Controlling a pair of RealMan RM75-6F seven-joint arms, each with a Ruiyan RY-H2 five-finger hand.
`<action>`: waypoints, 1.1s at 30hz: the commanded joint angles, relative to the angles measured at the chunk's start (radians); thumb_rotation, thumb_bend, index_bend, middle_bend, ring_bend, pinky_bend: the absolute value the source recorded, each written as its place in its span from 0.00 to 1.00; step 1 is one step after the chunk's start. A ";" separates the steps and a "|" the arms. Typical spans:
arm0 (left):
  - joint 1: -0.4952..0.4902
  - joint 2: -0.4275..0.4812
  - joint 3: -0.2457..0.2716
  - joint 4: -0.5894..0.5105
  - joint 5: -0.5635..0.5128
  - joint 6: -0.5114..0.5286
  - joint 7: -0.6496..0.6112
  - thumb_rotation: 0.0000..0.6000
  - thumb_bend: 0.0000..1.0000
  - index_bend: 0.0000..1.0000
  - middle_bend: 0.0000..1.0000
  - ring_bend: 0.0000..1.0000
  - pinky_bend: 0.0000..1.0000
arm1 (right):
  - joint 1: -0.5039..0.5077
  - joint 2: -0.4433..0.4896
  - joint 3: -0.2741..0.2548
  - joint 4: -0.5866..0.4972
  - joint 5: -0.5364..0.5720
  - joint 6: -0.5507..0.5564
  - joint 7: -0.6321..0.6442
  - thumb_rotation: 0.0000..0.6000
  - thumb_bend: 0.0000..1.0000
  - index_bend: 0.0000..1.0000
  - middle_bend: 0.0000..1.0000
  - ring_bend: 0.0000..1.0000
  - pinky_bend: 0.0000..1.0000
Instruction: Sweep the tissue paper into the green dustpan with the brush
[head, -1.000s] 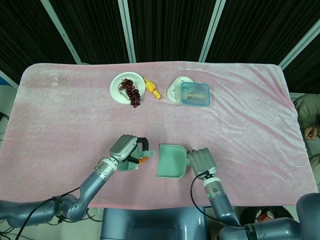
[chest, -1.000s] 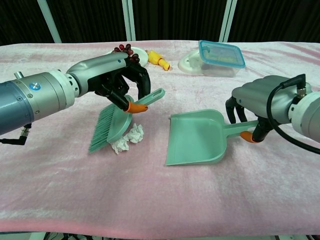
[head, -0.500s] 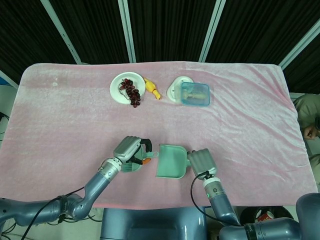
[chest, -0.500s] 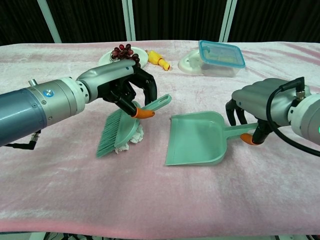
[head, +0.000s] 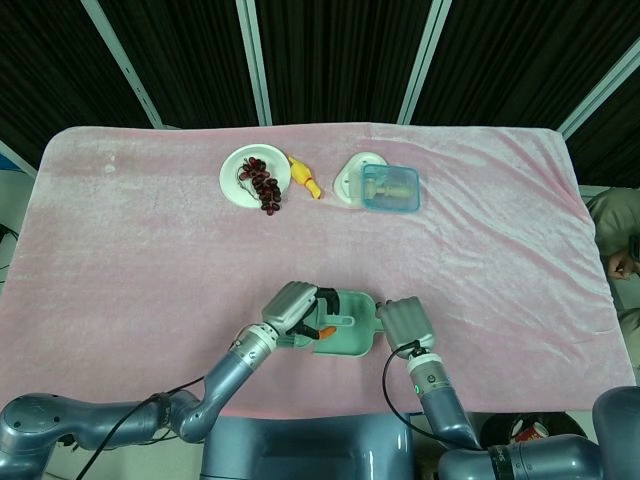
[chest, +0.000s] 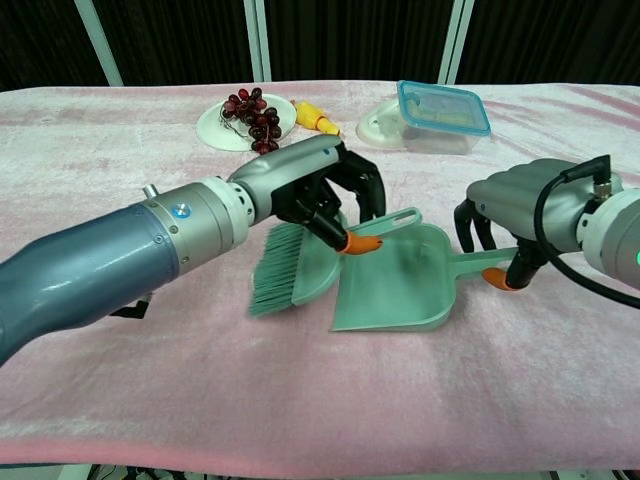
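Note:
My left hand (chest: 325, 185) grips the handle of the green brush (chest: 290, 268). Its bristles point left, away from the green dustpan (chest: 400, 290), and the handle sticks out over the pan. The dustpan lies flat on the pink cloth, and my right hand (chest: 520, 205) holds its handle from the right. From the head view, the left hand (head: 297, 305) covers the dustpan's (head: 355, 338) left edge, with the right hand (head: 402, 322) just beside it. The tissue paper shows in neither view; the brush and hand hide that spot.
At the back of the pink cloth stand a white plate (head: 228, 180) of dark grapes, a yellow toy (head: 305, 178), and a blue-lidded container (head: 390, 187) resting on a white dish (head: 348, 178). The table's front edge runs close below both hands.
The left hand has carried the brush rightward up to the dustpan's mouth. The tissue seen beside the bristles earlier is now out of sight. The right hand and dustpan have stayed put.

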 joint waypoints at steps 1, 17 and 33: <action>-0.017 -0.031 -0.009 0.016 0.034 0.017 -0.014 1.00 0.39 0.68 0.70 0.87 1.00 | -0.001 0.003 0.001 0.002 -0.001 -0.003 0.005 1.00 0.50 0.67 0.68 0.70 0.78; -0.034 -0.048 -0.058 -0.022 0.129 0.101 -0.098 1.00 0.39 0.68 0.70 0.87 1.00 | -0.005 0.025 0.000 0.004 0.000 -0.010 0.024 1.00 0.50 0.67 0.68 0.70 0.78; 0.067 0.036 0.036 0.006 0.111 0.102 -0.213 1.00 0.39 0.68 0.70 0.87 1.00 | -0.009 0.018 -0.011 0.010 -0.001 -0.007 0.022 1.00 0.50 0.67 0.68 0.70 0.78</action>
